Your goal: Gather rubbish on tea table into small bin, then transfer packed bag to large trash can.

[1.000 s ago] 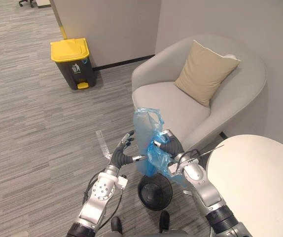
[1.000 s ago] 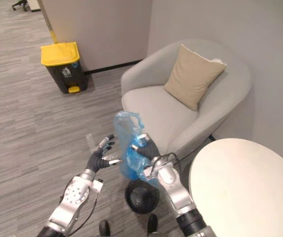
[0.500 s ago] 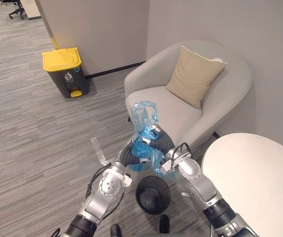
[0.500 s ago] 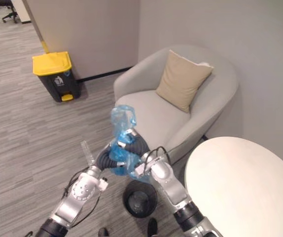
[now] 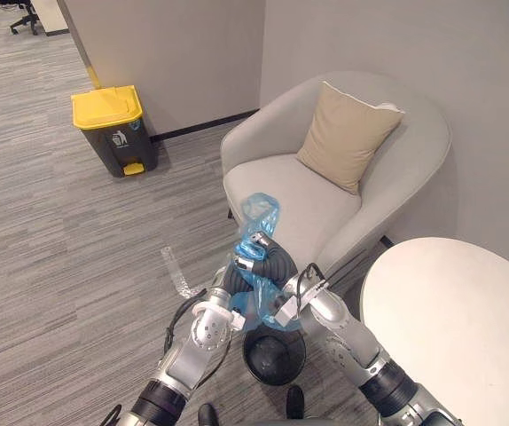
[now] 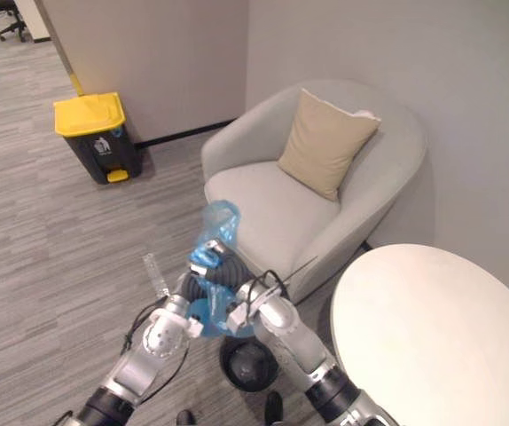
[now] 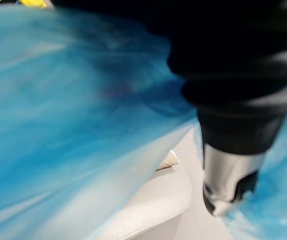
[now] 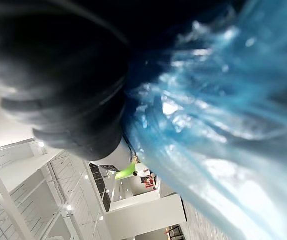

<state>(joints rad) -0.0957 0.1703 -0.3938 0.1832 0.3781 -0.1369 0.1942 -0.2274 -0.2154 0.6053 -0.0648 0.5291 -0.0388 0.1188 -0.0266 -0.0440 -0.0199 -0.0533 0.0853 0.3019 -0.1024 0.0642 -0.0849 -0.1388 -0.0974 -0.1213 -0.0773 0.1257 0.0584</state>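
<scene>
A blue plastic bag [image 5: 260, 215] hangs in the air over the small black bin [image 5: 256, 351] on the floor, its loose top sticking up. Both hands meet at its neck. My right hand [image 5: 278, 264] is curled round the bunched plastic from the right. My left hand [image 5: 231, 282] is closing on it from the left, just below. The bag's lower part [image 6: 208, 315] bulges under the hands. Crumpled blue plastic [image 7: 58, 100] lies right against the left hand, and the same plastic [image 8: 223, 100] presses on the right hand. The large dark trash can [image 5: 113, 124] with a yellow lid stands far off by the wall.
The round white tea table [image 5: 458, 328] is at my lower right. A grey armchair [image 5: 290, 191] with a beige cushion [image 5: 348, 133] stands just beyond the hands. A clear plastic strip [image 5: 176, 271] lies on the carpet to the left. Open carpet leads to the trash can.
My left hand, open and apart a second ago, has come in and is closing on the bag's neck beside the right hand. The bag is bunched tighter. The camera has shifted.
</scene>
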